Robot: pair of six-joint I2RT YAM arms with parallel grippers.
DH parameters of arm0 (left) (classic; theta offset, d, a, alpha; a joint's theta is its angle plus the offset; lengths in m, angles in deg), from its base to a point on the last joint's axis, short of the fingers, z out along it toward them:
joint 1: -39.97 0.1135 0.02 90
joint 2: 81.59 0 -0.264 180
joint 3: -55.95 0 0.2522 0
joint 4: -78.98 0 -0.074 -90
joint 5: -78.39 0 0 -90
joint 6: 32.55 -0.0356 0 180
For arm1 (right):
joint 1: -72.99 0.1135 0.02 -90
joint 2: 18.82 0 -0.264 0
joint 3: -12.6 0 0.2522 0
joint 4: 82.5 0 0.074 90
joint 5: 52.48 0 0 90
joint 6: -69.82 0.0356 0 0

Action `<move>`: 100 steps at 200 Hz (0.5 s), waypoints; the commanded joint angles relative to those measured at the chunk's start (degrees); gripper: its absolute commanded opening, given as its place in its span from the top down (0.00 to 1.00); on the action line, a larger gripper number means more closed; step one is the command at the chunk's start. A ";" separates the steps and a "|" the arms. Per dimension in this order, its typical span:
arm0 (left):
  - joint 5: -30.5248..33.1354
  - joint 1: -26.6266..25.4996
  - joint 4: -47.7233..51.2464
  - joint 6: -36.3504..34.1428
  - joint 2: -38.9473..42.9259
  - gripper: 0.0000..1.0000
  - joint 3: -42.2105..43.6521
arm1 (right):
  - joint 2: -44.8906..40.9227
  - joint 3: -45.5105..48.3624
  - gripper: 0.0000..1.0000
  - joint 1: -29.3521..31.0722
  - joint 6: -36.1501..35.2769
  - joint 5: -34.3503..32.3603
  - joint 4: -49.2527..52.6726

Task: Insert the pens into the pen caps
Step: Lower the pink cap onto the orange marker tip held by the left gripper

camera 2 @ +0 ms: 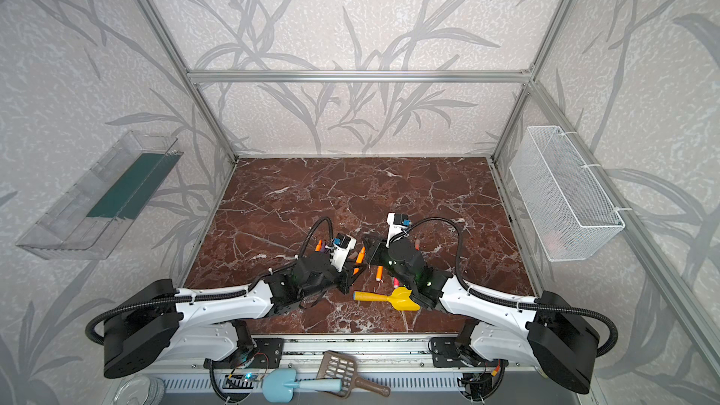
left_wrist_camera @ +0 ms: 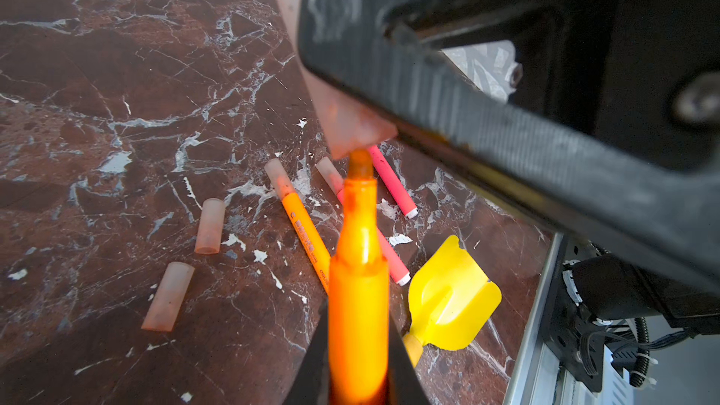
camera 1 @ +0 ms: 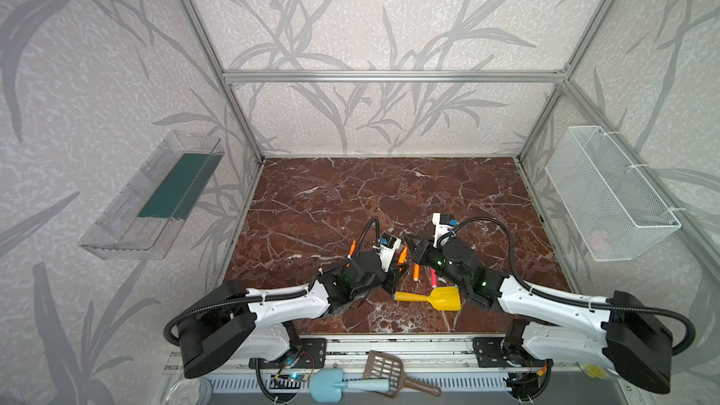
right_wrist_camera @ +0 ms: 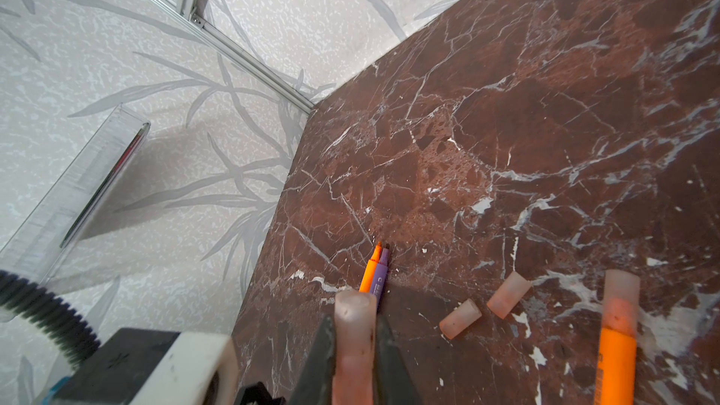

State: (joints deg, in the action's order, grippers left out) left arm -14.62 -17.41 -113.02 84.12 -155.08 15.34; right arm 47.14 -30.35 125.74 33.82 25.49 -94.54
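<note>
My left gripper (left_wrist_camera: 358, 344) is shut on an orange pen (left_wrist_camera: 358, 286). Its tip meets the open mouth of a translucent pen cap (left_wrist_camera: 339, 111). That pen cap (right_wrist_camera: 354, 337) is held by my shut right gripper (right_wrist_camera: 354, 325). In both top views the two grippers (camera 1: 397, 266) (camera 1: 411, 245) meet at mid-table. On the marble lie two loose caps (left_wrist_camera: 210, 225) (left_wrist_camera: 168, 296), a capped orange pen (left_wrist_camera: 304, 227) and two red-pink pens (left_wrist_camera: 393, 181) (left_wrist_camera: 389, 259). An orange pen (right_wrist_camera: 370, 270) and a purple pen (right_wrist_camera: 380, 274) lie side by side, uncapped.
A yellow toy shovel (camera 1: 432, 298) lies near the front, beside the pens. A clear bin (camera 1: 156, 196) hangs on the left wall and a wire basket (camera 1: 611, 192) on the right wall. A blue shovel (camera 1: 331, 383) and brown scoop (camera 1: 385, 370) rest on the front rail.
</note>
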 commanded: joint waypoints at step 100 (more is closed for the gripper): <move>3.91 -0.02 -1.70 2.47 1.92 1.00 0.47 | 2.19 2.64 1.00 -0.11 1.64 2.61 -6.12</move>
State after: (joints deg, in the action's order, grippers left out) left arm -12.32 -17.41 -112.71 85.17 -154.87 15.34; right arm 50.13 -29.61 125.52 35.55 27.76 -97.93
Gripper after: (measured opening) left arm 0.158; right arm 0.153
